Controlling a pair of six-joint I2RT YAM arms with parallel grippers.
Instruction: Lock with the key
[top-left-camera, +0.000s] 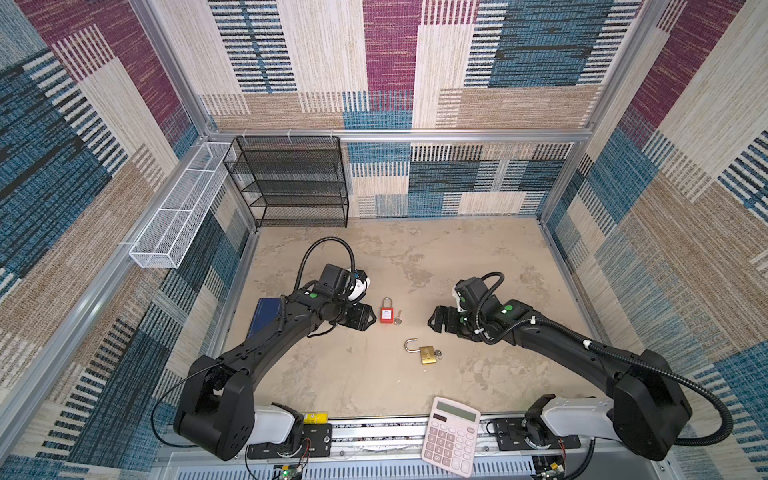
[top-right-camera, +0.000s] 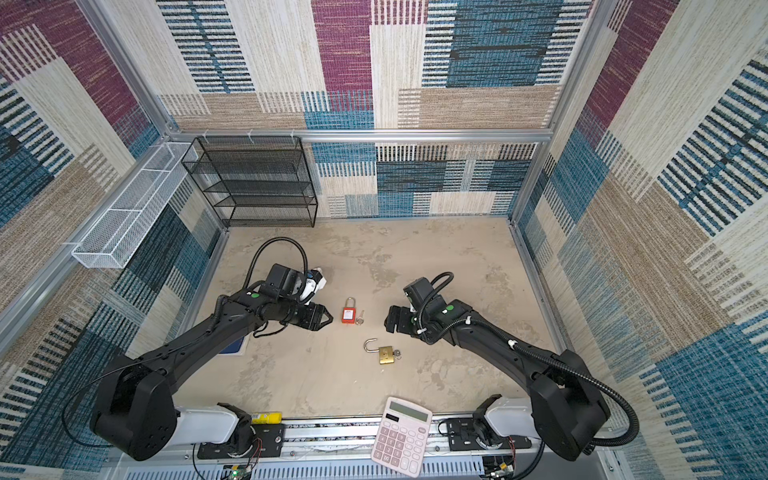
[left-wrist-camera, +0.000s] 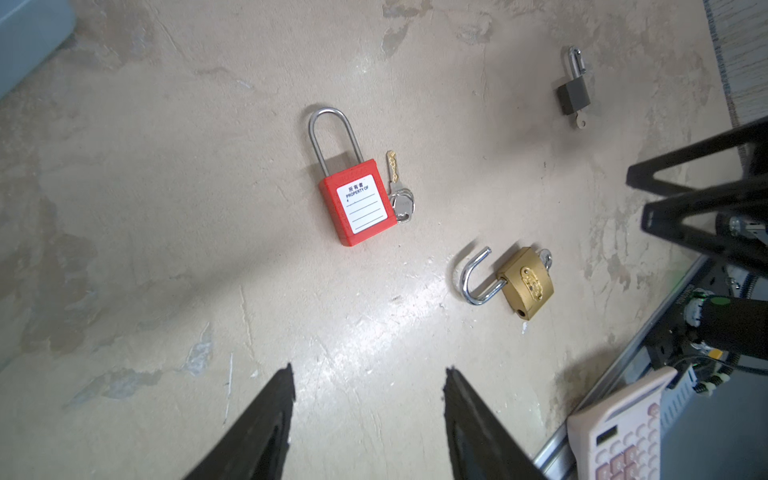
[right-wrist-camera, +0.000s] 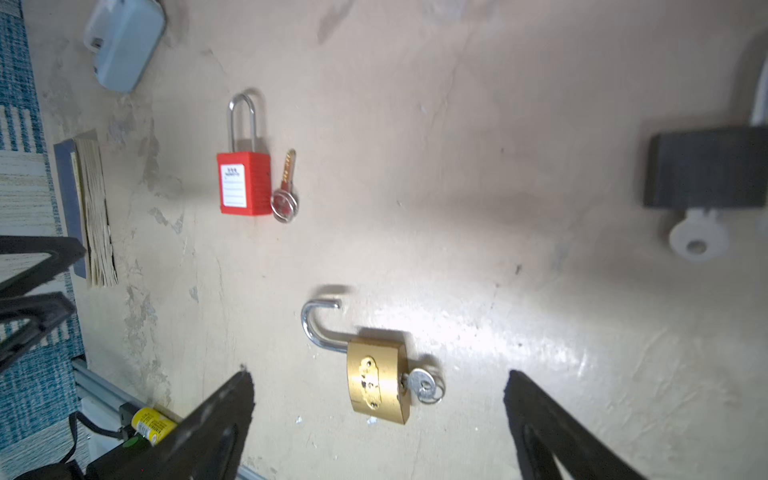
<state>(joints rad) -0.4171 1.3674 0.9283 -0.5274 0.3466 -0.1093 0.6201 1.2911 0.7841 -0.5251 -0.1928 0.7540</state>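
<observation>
A brass padlock (top-left-camera: 426, 355) (top-right-camera: 386, 355) (right-wrist-camera: 376, 384) lies on the table, its shackle swung open and a silver key (right-wrist-camera: 422, 384) in its keyhole. Farther back lies a red padlock (top-left-camera: 387, 315) (left-wrist-camera: 359, 208) with its shackle shut and a loose key (left-wrist-camera: 397, 187) beside it. A dark padlock (left-wrist-camera: 572, 97) (right-wrist-camera: 706, 172) with a key in it shows only in the wrist views. My left gripper (top-left-camera: 368, 318) (left-wrist-camera: 368, 374) hovers open, left of the red padlock. My right gripper (top-left-camera: 432, 320) (right-wrist-camera: 378, 371) is open above the brass padlock, holding nothing.
A pink calculator (top-left-camera: 451, 434) rests on the front rail. A blue book (top-left-camera: 264, 318) lies under the left arm. A black wire rack (top-left-camera: 291, 183) stands at the back left, with a white mesh basket (top-left-camera: 178, 208) on the left wall.
</observation>
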